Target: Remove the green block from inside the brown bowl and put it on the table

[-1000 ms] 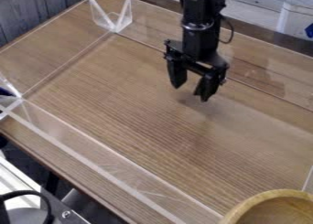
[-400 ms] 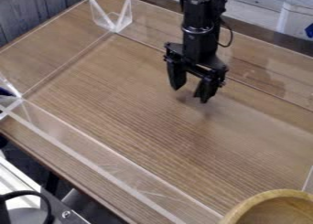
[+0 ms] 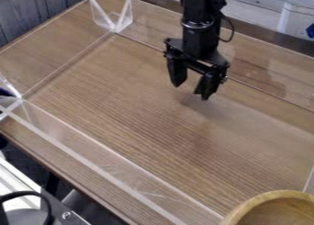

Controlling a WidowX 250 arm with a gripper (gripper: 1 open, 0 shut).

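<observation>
My black gripper [image 3: 193, 87] hangs over the middle of the table [image 3: 135, 109], fingers pointing down and spread apart, with nothing between them. Only part of the brown bowl [image 3: 273, 208] shows, its thick tan rim cut off by the bottom right corner of the view; it lies well below and to the right of the gripper. The bowl's inside is partly out of frame, and the green block is out of view.
Low clear plastic walls [image 3: 73, 141] edge the wood-grain tabletop on the left, front and back. A clear corner bracket [image 3: 114, 17] stands at the far left corner. Dark cables [image 3: 31, 208] lie outside the wall at the bottom left.
The gripper has shifted very slightly up and away; otherwise nothing has moved.
</observation>
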